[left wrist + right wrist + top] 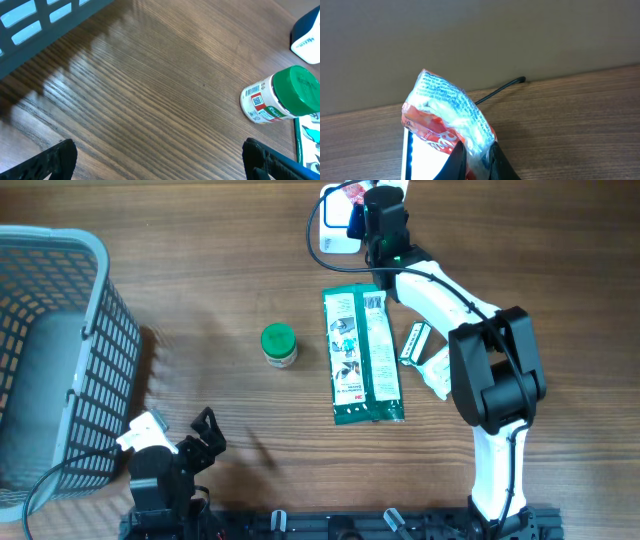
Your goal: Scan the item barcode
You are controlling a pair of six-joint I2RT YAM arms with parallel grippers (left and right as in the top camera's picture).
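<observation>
We saw the right gripper [476, 156] pinched on a crinkled red-and-clear wrapper [445, 110], held above the white scanner [336, 244] at twelve o'clock; the left gripper [206, 432] gaped wide at seven o'clock.

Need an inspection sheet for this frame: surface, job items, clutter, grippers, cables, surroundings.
Surface: brown wooden table, nothing spilled.
Job's things: red-and-white crinkly plastic packet held above white barcode scanner.
Clutter: green-lidded white jar; flat green pouch; small white sachet; grey plastic basket.
Grippers: left gripper open, empty; right gripper shut on the packet.
Cables: black cable beside scanner.
Surroundings: plain beige wall behind table.
</observation>
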